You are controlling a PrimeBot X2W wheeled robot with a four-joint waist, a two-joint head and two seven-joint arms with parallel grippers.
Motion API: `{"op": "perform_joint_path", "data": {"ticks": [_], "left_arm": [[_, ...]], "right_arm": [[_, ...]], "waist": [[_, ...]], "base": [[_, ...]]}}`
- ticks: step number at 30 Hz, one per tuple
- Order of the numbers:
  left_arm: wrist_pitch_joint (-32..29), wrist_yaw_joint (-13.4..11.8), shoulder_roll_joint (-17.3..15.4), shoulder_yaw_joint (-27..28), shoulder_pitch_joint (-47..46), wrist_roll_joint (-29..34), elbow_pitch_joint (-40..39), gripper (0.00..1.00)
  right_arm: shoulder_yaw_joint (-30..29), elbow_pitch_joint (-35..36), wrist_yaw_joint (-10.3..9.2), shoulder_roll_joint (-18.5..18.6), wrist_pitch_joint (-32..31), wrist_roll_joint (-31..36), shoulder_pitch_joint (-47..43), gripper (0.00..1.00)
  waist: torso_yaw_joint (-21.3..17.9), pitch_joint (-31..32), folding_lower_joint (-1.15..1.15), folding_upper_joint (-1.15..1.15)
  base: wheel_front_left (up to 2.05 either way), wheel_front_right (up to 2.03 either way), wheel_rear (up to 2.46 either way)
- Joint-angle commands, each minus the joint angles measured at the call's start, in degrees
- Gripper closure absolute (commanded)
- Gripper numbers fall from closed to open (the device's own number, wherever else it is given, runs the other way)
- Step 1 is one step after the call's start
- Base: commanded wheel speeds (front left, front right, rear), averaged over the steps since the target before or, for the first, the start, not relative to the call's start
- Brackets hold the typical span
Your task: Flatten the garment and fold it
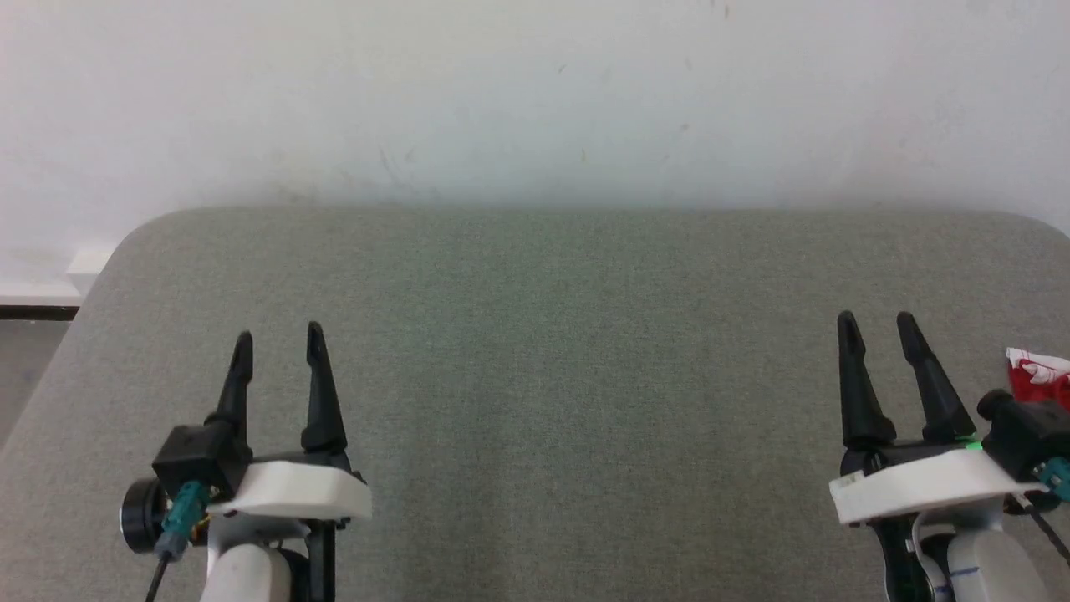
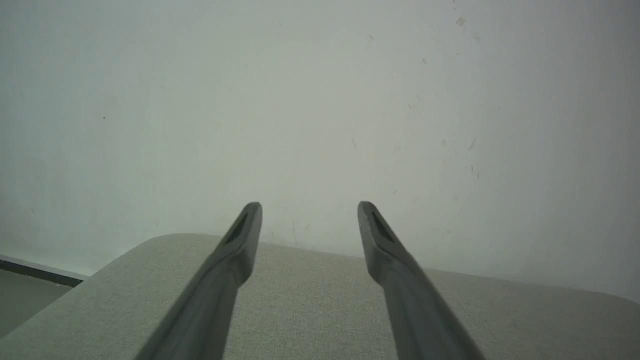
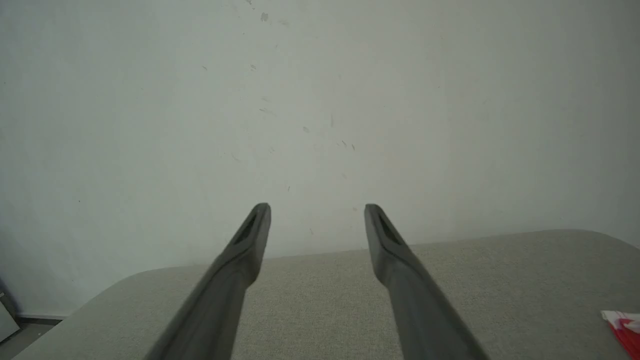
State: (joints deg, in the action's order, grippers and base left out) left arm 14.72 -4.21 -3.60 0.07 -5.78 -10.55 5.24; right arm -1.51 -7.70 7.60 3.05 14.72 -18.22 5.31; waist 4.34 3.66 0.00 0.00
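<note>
Grey fabric tabletop (image 1: 535, 276) runs back to a scuffed white wall (image 1: 535, 92). At lower left, the left gripper (image 1: 278, 334) has its fingers parted and holds nothing. At lower right, the right gripper (image 1: 878, 319) is likewise parted and empty. Just right of it, a crumpled bit of the red-and-white garment (image 1: 1038, 378) lies on the tabletop, cut off by the picture's edge.

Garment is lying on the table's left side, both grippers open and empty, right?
No. The garment lies on the table's right side, beside the right gripper, as the head view shows. The left gripper and right gripper are open and empty, as said.
</note>
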Motion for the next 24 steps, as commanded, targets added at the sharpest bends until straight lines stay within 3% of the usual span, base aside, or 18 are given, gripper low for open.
{"op": "perform_joint_path", "data": {"ticks": [1, 24], "left_arm": [[0.22, -0.55, 0.33, -0.32, 1.06, -0.51, 0.76, 0.00], [0.27, -0.70, 0.60, -4.56, 2.36, -2.43, 10.46, 0.00]], "right_arm": [[-0.17, 0.56, -0.11, -0.16, 0.27, -0.33, -1.23, 0.00], [-0.05, -0.96, -0.11, -0.17, 0.28, 1.10, -6.00, 0.00]], "waist": [[0.17, 0.17, 0.00, 0.00], [-0.40, -0.69, 0.00, 0.00]], "base": [[0.00, 0.00, 0.00], [0.00, 0.00, 0.00]]}}
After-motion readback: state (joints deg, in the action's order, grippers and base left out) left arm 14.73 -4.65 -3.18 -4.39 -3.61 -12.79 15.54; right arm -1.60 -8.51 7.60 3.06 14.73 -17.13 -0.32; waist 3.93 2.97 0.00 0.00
